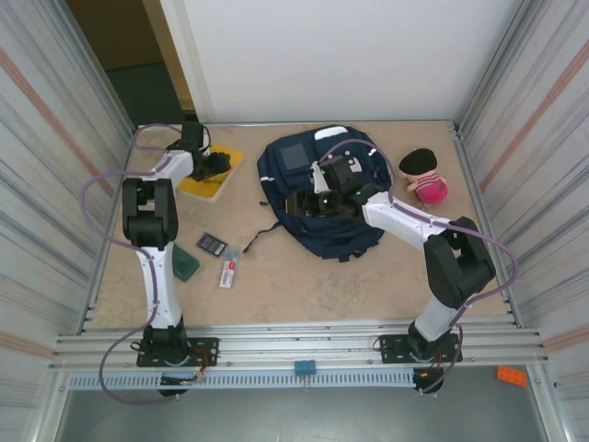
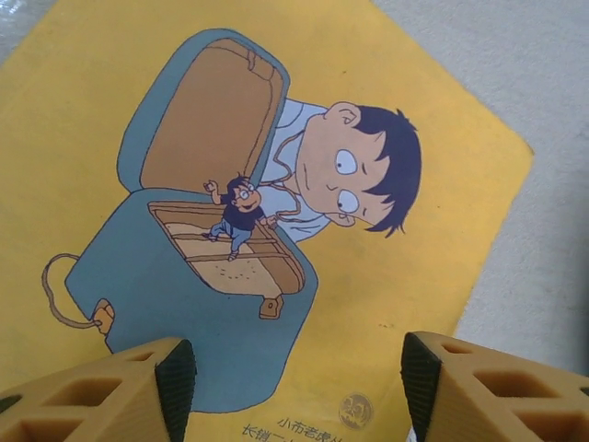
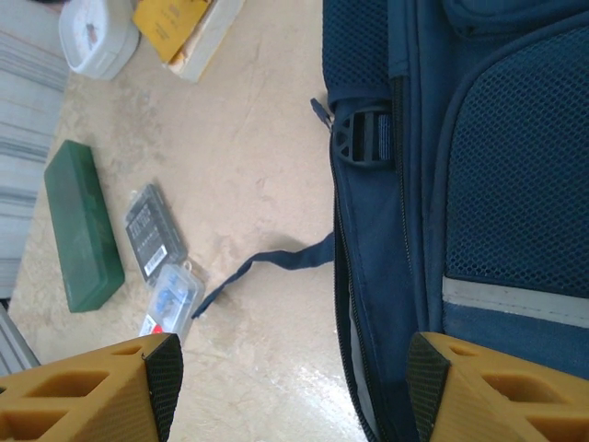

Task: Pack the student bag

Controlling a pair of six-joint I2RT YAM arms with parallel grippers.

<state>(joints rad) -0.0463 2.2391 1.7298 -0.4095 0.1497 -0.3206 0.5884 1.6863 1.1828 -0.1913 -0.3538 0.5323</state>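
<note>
Progress is judged to be at an early stage: nothing is seen inside the student bag, and every loose item is found lying outside it. The bag is laid flat on the surface, a little toward 1 o'clock from the centre in the top view, with its window pocket turned to 11 o'clock. Whether the main compartment has been unzipped cannot be told from these views.

The left pincer is held above a yellow picture book, which lies at 10 o'clock on the surface, well apart from the bag. Its fingers are spread, with the cover showing between them and nothing gripped. The right pincer is positioned over the bag's 8 o'clock side, near a buckle and a zip line. Its fingers are likewise spread and nothing is pinched.

The following are noted as unpacked: a green case, a dark calculator-like item and a small clear packet, grouped at 8 o'clock of the bag, and a pink and black plush toy just beside the bag at 2 o'clock.

The step in hand is assessed as a pick-up of the book by the left arm while the bag is attended by the right. All packing is considered outstanding.
</note>
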